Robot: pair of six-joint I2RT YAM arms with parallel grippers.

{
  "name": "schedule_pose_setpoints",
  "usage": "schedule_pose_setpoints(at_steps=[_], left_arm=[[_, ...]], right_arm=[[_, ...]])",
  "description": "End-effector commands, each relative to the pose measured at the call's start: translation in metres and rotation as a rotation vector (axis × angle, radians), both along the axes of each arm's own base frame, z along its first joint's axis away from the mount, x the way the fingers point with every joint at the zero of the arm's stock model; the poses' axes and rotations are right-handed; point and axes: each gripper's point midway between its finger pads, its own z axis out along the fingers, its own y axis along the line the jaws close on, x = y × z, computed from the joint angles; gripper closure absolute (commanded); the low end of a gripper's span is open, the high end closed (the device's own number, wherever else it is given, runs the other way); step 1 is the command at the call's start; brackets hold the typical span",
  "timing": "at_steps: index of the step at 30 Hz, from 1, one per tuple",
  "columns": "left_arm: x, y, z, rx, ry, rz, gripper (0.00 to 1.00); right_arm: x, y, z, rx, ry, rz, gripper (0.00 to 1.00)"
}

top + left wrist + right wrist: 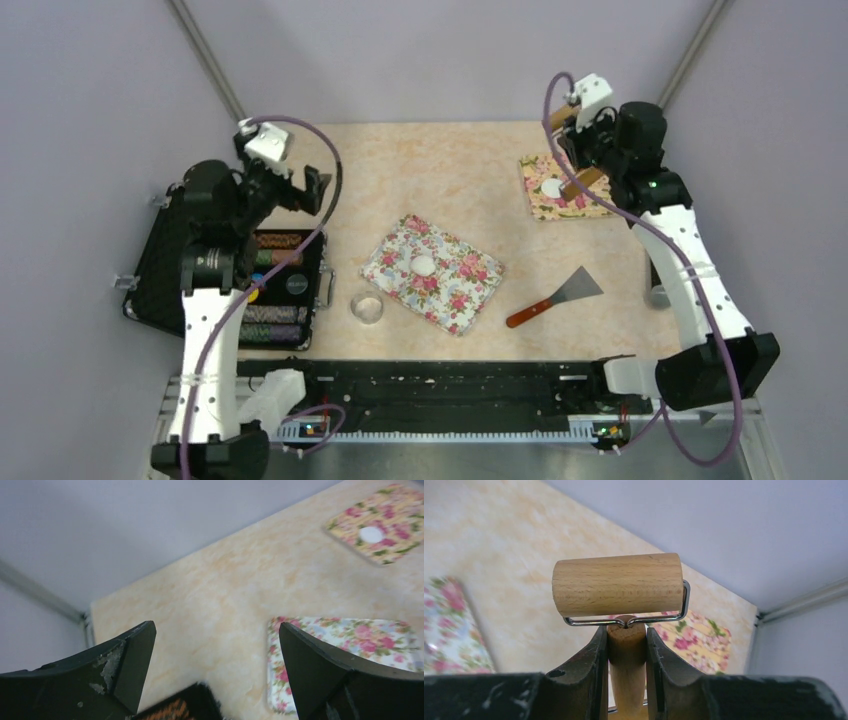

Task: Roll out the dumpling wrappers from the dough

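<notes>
Dough (pixel 424 265) on floral mat (pixel 462 287), right fingers (pixel 589 666) gripping roller (pixel 618 584) — left fingers (pixel 125 666) apart.

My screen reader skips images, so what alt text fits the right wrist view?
The right tool is shut on the handle of a wooden roller, its barrel crosswise just past the jaws. Behind lie the beige marbled table, a yellow floral mat and, at left, the edge of a paler floral mat.
</notes>
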Motion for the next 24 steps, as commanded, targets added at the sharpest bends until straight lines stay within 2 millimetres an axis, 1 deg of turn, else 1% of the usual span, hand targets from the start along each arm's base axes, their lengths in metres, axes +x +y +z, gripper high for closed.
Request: schedule_pose_setpoints(at_steps=[1, 2, 3, 4, 5, 6, 8, 9, 11, 13, 14, 16, 19, 21, 24], left_arm=[[0.011, -0.068, 0.044, 0.020, -0.081, -0.121, 0.01], [0.015, -0.084, 0.045, 0.033, -0.078, -0.141, 0.01], [0.019, -0.101, 0.044, 0.040, -0.064, -0.170, 0.01], [0.028, -0.120, 0.036, 0.053, -0.030, -0.199, 0.01], [0.032, -0.138, 0.032, 0.067, -0.007, -0.230, 0.01], [0.031, -0.161, 0.029, 0.082, 0.010, -0.275, 0.01], [0.032, -0.197, 0.022, 0.108, 0.049, -0.352, 0.01], [0.027, -0.219, 0.019, 0.108, 0.071, -0.426, 0.01], [0.013, -0.257, 0.014, 0.096, 0.115, -0.553, 0.01], [-0.003, -0.289, 0.009, 0.097, 0.153, -0.659, 0.01], [-0.011, -0.303, 0.006, 0.105, 0.166, -0.702, 0.01], [-0.026, -0.324, -0.002, 0.117, 0.189, -0.765, 0.01], [-0.045, -0.345, -0.013, 0.136, 0.219, -0.822, 0.01], [-0.049, -0.355, -0.025, 0.164, 0.232, -0.809, 0.01], [-0.043, -0.364, -0.039, 0.195, 0.244, -0.761, 0.01]], right_arm=[[-0.017, 0.042, 0.075, 0.513, -0.019, 0.011, 1.00], [-0.020, 0.051, 0.083, 0.598, -0.003, 0.031, 1.00], [-0.023, 0.057, 0.086, 0.677, 0.030, 0.038, 1.00], [-0.024, 0.064, 0.090, 0.779, 0.065, 0.032, 1.00], [-0.024, 0.067, 0.090, 0.845, 0.095, 0.022, 1.00], [-0.023, 0.070, 0.088, 0.902, 0.127, 0.012, 1.00], [-0.022, 0.073, 0.080, 1.001, 0.182, -0.010, 1.00], [-0.021, 0.074, 0.073, 1.041, 0.208, -0.023, 1.00], [-0.020, 0.074, 0.056, 1.126, 0.264, -0.054, 1.00], [-0.022, 0.074, 0.037, 1.200, 0.316, -0.079, 1.00], [-0.024, 0.074, 0.033, 1.231, 0.317, -0.079, 1.00], [-0.029, 0.070, 0.024, 1.275, 0.317, -0.100, 1.00], [-0.035, 0.062, 0.020, 1.322, 0.295, -0.124, 1.00], [-0.039, 0.061, 0.021, 1.340, 0.304, -0.123, 1.00], [-0.045, 0.066, 0.026, 1.361, 0.328, -0.088, 1.00]])
